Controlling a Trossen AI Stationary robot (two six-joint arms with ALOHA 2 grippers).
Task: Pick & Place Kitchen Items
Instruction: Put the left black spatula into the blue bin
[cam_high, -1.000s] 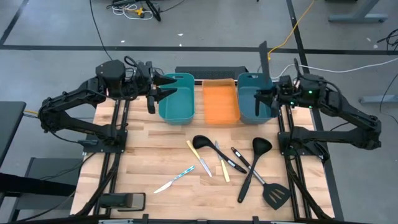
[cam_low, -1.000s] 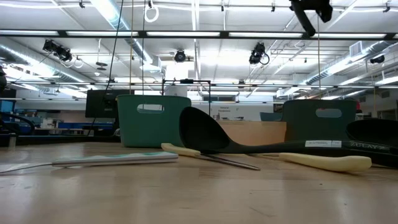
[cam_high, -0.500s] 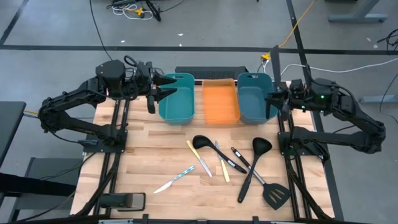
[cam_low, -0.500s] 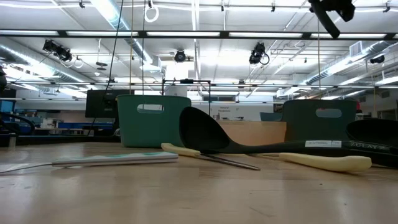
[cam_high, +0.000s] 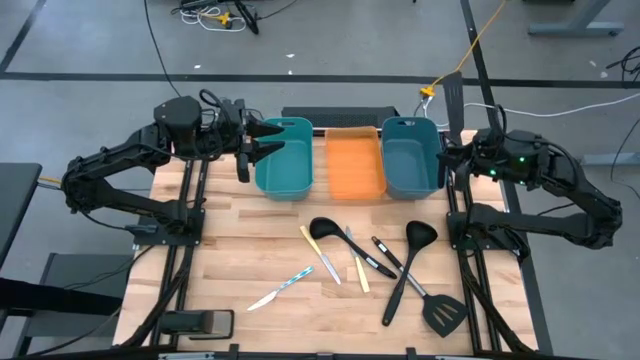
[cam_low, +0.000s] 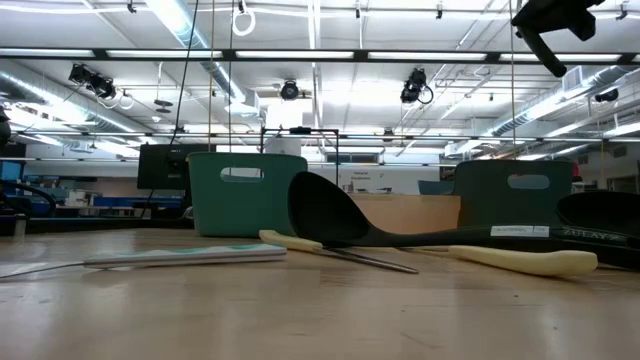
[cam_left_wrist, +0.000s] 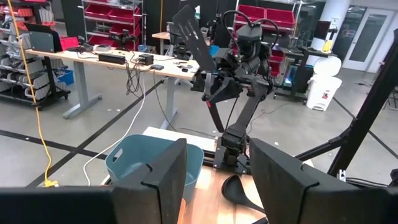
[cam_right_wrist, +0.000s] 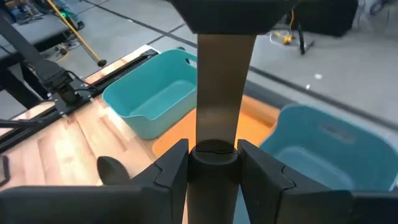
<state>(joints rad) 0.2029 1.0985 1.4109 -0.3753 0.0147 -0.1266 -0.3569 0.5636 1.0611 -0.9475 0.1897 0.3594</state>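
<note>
My right gripper: fingers clamped on the handle of a black slotted spatula, held up in the air at the outer edge of the right teal bin.
Spatula in my grip: blade up and away from my fingers, handle running down between them; my right wrist view shows the handle pinched between both pads.
Just below my right gripper: the right teal bin, with the orange tray next to it and the left teal bin beyond that.
My left gripper: fingers apart, holding nothing, hovering at the outer edge of the left teal bin.
Farther out on the wooden table: a loose cluster of utensils, well apart from both my grippers.
In that cluster: 2 black ladles, a second black spatula, and 2 pale yellow-handled knives.
Off to the cluster's side: a light-blue-handled knife, lying alone.
</note>
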